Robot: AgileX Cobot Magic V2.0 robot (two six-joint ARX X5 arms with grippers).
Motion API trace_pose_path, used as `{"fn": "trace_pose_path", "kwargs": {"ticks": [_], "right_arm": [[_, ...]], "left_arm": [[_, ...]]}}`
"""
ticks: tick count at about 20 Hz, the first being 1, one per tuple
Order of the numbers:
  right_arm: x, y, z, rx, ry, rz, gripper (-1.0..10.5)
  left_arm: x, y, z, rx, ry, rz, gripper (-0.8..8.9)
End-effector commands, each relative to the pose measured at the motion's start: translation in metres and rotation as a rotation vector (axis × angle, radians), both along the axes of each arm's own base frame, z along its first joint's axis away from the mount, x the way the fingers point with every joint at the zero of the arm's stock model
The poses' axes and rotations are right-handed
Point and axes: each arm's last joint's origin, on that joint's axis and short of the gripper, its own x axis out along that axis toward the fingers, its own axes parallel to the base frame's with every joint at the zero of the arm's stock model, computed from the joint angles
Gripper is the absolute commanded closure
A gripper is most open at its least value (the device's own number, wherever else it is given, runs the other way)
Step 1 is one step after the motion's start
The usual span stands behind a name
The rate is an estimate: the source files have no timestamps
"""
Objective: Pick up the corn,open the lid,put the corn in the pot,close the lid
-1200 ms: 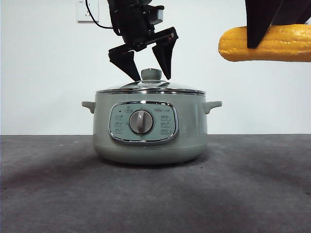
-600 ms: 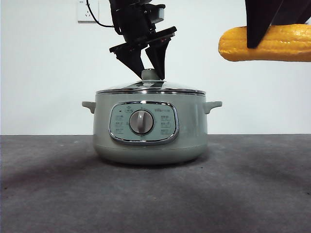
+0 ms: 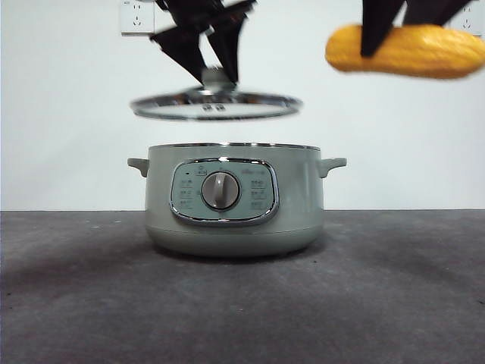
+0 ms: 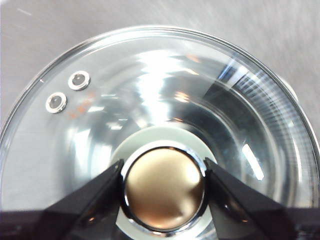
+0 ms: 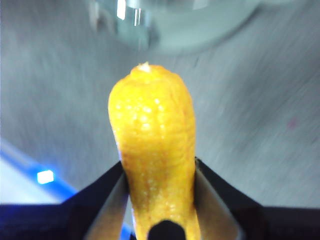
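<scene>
Grey counter [image 3: 394, 303], white wall behind. Left end effector [image 3: 216, 72] pinching lid [image 3: 216, 106] by its knob, clear above pot [image 3: 235, 205]. Right end effector [image 3: 398, 34] clamped on corn [image 3: 402, 51], at two o'clock from pot. Best swing lid aside, kept level, before lowering corn.

Lid [image 3: 216, 107] above pot [image 3: 235, 201] — corn [image 3: 405, 51] high right.

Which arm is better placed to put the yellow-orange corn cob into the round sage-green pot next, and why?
The right. Its gripper is shut on the yellow-orange corn cob, held high beside the open sage-green pot. The left gripper is busy gripping the glass lid by its knob, above the pot.
</scene>
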Motion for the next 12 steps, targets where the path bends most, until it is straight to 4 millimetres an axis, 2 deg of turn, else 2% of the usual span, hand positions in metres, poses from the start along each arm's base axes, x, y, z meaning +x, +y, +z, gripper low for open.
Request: {"fn": "trace_pose_path", "kwargs": {"ticks": [1,4,7,12], "right_arm": [[0.009,0.006,0.014,0.029,-0.040,-0.018,9.6],[0.033,0.022,0.028,0.047,-0.066,-0.018,9.6],[0.067,0.045,0.029,0.044,-0.067,-0.010,9.6],[0.130,0.087,0.005,0.034,-0.075,0.014,9.6]], "left_arm": [[0.001,0.019,0.015,-0.017,-0.052,0.038,8.22],[0.003,0.049,0.025,-0.015,-0.059,0.105,8.22],[0.007,0.079,0.029,0.007,-0.049,0.168,8.22],[0.016,0.124,0.028,0.015,-0.034,0.280,8.22]]}}
